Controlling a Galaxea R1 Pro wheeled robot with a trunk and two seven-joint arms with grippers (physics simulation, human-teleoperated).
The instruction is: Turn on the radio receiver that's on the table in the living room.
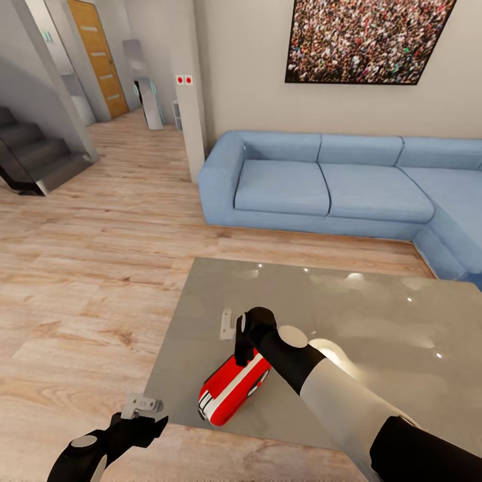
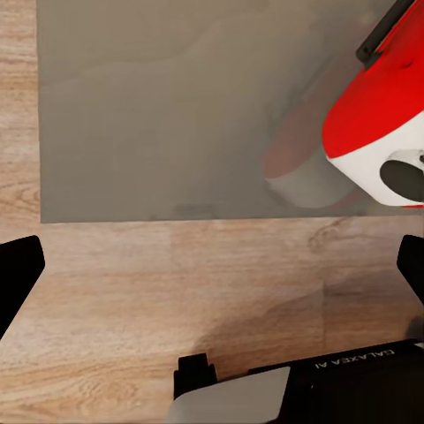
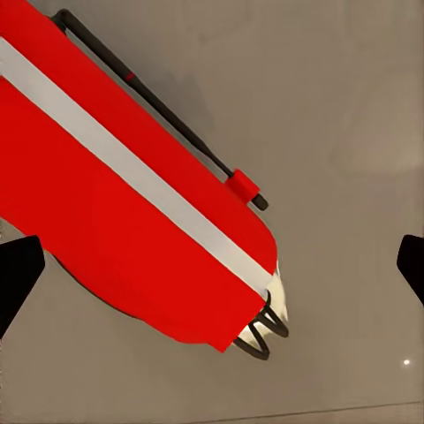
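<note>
Radio receiver (image 1: pixel 233 389) on table (image 1: pixel 375 314) near front edge; sofa (image 1: pixel 335 184) behind table

Bright red radio (image 1: pixel 233 391) with 1 white band and dark wire handle. Glossy grey table (image 1: pixel 375 314). Light-blue sofa (image 1: pixel 335 187). Pale wood plank floor (image 1: pixel 87 268). Multicoloured speckled crowd photo (image 1: pixel 365 37) on a pale wall. Orange-brown door (image 1: pixel 100 57). Black gripper fingers (image 3: pixel 18 278).

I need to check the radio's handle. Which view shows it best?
Right wrist view: the radio receiver fills it, thin dark handle running along its side. Head view has the arm partly covering it; left wrist catches one end.
</note>
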